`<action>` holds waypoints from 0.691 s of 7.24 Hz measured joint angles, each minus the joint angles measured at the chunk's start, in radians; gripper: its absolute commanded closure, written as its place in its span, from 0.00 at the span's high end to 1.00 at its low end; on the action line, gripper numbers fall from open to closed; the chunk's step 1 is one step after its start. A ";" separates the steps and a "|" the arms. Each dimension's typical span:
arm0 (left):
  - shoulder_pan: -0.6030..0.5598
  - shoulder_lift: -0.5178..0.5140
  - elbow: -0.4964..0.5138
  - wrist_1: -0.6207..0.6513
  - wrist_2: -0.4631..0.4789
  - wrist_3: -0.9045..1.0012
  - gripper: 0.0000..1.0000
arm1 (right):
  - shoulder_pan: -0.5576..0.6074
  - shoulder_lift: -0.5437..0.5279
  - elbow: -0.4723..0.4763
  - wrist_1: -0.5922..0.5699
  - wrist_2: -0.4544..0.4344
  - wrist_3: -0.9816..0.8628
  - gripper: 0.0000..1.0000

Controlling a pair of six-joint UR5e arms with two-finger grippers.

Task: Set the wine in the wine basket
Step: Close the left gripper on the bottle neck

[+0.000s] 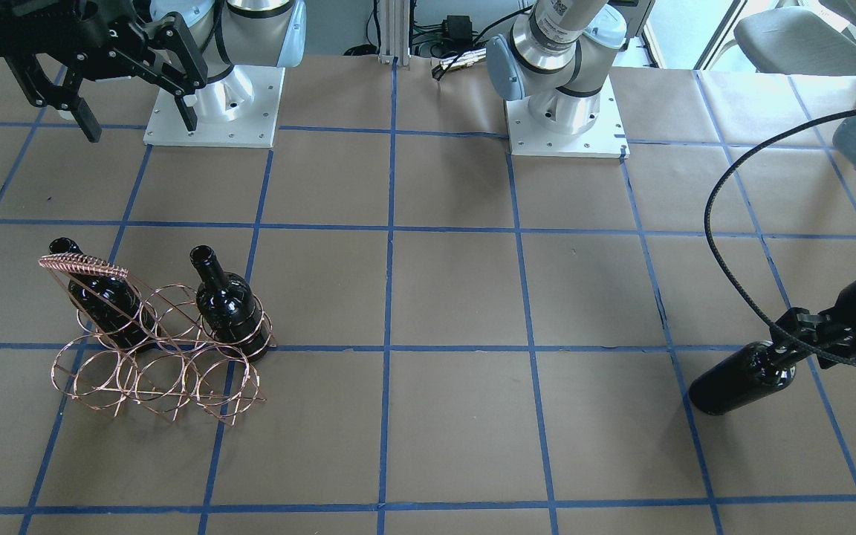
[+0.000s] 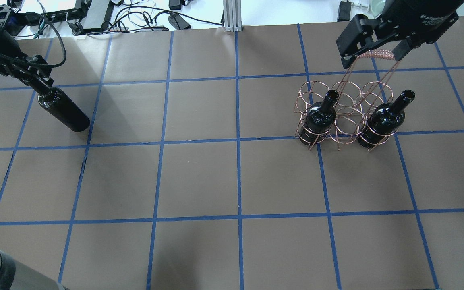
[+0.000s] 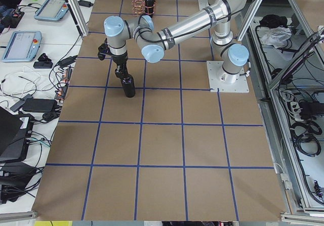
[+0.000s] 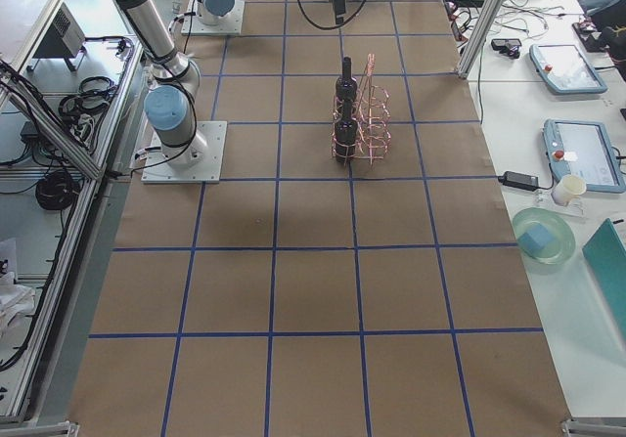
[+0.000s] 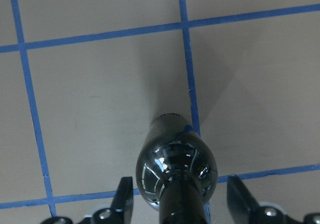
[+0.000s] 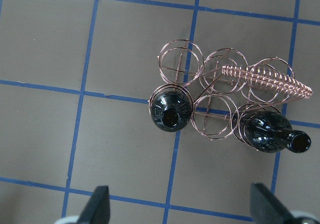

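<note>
Brown paper covers the table (image 2: 199,177), marked into squares by blue tape. The wine (image 2: 65,112) is at the table's far left end, well apart from the wine basket (image 6: 260,77), which sits at the right end. The left gripper (image 2: 40,84) is closing around the bottle's slim neck just above the shoulder. I cannot tell whether the base is on the paper or just off it. The right gripper (image 1: 140,122) hangs above the basket with its jaws spread wide and holding nothing.

Two other bottles (image 2: 318,119) (image 2: 383,119) already stand in the end rings of the row nearer the robot. The middle ring between them is free, and so are all three rings of the far row.

The step in hand looks like the grasp of the bottle. The glass is glossy and will be gripped only at the neck, so the carry across should be steady with the bottle kept vertical. It also needs enough height to clear the ring tops and the slanted handle bar (image 1: 82,264). Any free ring will do, and the bottle should go in base first and be centred before the drop. The light wire could skid if nudged sideways — the idle arm might steady it, or at least stay clear.

The bottles carry no labels. White lettering on the right gripper's body is too small to read.
</note>
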 measured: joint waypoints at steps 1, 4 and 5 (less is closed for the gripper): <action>0.000 0.001 0.000 -0.002 0.002 0.000 0.56 | 0.000 0.000 0.001 0.000 0.000 0.000 1.00; 0.001 0.001 0.000 -0.004 0.004 -0.001 0.43 | 0.000 -0.006 0.002 0.000 0.000 -0.001 1.00; 0.001 0.001 -0.001 -0.004 0.004 -0.002 0.40 | 0.000 -0.007 0.002 0.001 0.000 -0.001 1.00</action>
